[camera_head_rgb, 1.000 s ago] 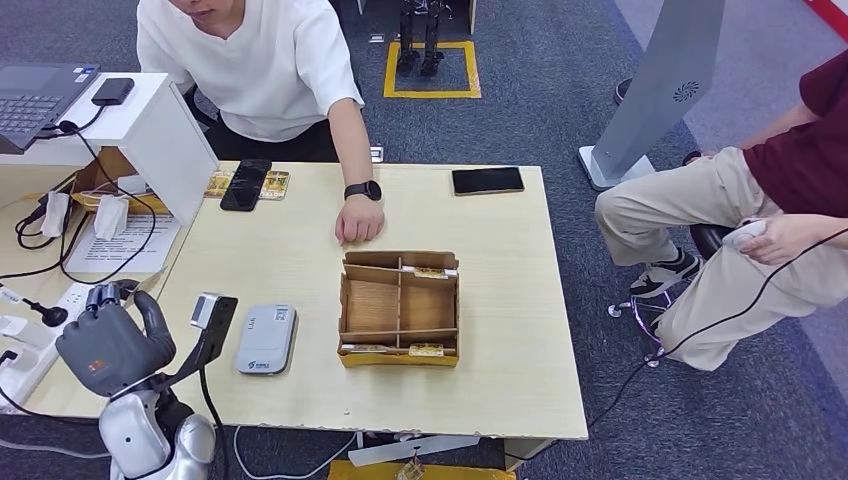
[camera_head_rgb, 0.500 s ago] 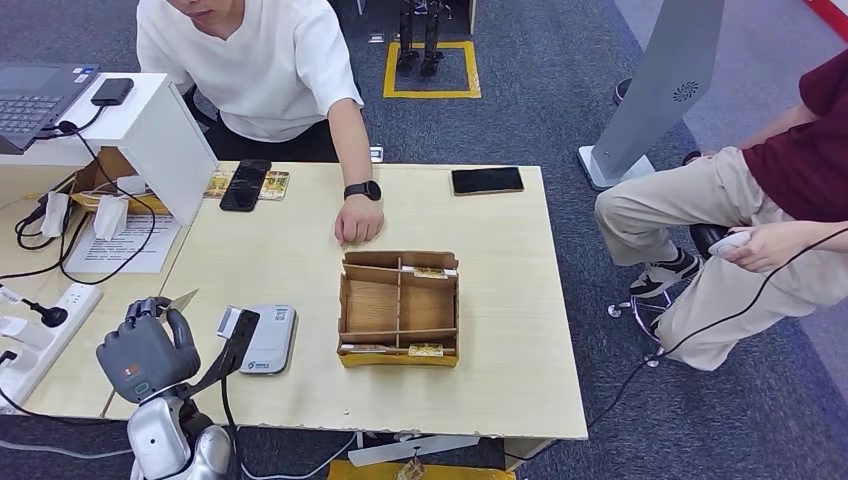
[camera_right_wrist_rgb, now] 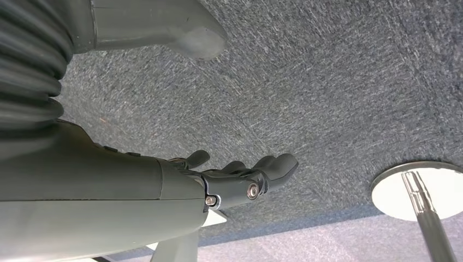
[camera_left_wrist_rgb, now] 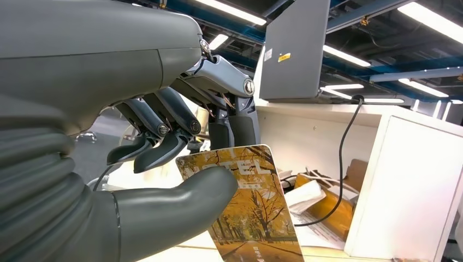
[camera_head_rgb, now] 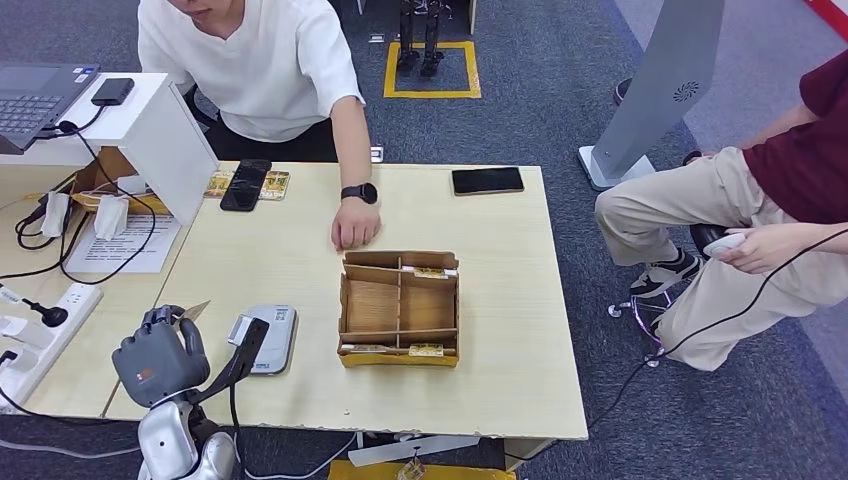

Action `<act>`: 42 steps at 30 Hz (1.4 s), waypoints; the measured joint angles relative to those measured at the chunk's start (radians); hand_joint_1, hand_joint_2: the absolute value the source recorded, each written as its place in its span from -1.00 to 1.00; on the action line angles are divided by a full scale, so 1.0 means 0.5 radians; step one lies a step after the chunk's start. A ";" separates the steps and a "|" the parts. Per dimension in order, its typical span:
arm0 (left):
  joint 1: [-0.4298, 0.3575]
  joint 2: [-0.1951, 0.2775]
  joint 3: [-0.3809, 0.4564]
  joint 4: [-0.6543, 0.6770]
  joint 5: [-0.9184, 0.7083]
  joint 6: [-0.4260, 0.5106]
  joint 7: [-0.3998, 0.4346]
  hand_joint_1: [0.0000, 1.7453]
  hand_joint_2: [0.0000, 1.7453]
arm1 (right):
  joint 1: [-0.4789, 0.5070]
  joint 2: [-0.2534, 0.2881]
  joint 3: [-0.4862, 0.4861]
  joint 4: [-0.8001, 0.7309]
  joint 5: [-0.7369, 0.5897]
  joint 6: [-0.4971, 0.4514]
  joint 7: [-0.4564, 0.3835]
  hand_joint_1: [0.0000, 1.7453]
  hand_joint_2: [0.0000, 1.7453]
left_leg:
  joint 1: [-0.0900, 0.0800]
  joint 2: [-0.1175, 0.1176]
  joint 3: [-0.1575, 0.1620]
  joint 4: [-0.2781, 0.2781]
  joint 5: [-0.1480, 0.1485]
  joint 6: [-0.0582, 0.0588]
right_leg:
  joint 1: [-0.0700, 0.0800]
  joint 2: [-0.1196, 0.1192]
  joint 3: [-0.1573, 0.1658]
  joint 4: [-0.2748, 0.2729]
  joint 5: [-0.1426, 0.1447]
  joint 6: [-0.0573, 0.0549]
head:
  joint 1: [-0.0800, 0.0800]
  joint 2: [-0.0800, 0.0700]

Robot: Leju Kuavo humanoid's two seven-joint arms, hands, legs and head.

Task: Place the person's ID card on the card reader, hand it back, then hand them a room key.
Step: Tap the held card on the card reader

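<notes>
My left hand [camera_head_rgb: 155, 360] hovers at the table's near left corner and pinches a card [camera_head_rgb: 191, 310] between thumb and fingers. In the left wrist view the card [camera_left_wrist_rgb: 255, 210] shows an autumn-tree picture with the letters "TEL", and the thumb [camera_left_wrist_rgb: 180, 199] presses on its face. The grey card reader [camera_head_rgb: 272, 338] lies on the table just right of that hand, partly hidden by my wrist. A person in a white shirt sits across the table with a hand [camera_head_rgb: 354, 227] resting on it. My right hand [camera_right_wrist_rgb: 240, 180] hangs over the carpet, fingers apart, holding nothing.
A cardboard divider box [camera_head_rgb: 400, 305] with cards [camera_head_rgb: 435, 272] in its slots stands mid-table. Two black phones [camera_head_rgb: 245, 184] [camera_head_rgb: 487, 180] lie at the far edge. A white stand [camera_head_rgb: 160, 135], cables and a power strip [camera_head_rgb: 40, 335] crowd the left. Another person [camera_head_rgb: 760, 215] sits at right.
My left hand has lowered the card at the table's corner beside the reader. The person's resting hand has shifted slightly.
</notes>
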 joint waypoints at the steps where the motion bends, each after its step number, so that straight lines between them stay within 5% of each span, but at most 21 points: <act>1: -0.001 0.001 -0.002 0.009 0.001 0.000 0.002 1.00 1.00 | 0.000 0.000 0.000 0.000 0.001 0.000 0.000 -1.00 1.00 | 0.000 0.000 0.000 0.000 0.000 0.000 | 0.000 0.000 0.000 0.000 0.000 0.000 | 0.000 0.000; 42: -0.058 0.066 -0.213 0.379 0.337 -0.078 -0.233 1.00 1.00 | 0.000 -0.006 0.003 0.020 0.015 0.000 -0.007 -1.00 1.00 | 0.000 0.000 0.000 0.000 0.000 0.000 | 0.000 0.000 0.001 0.000 0.000 0.000 | 0.000 0.000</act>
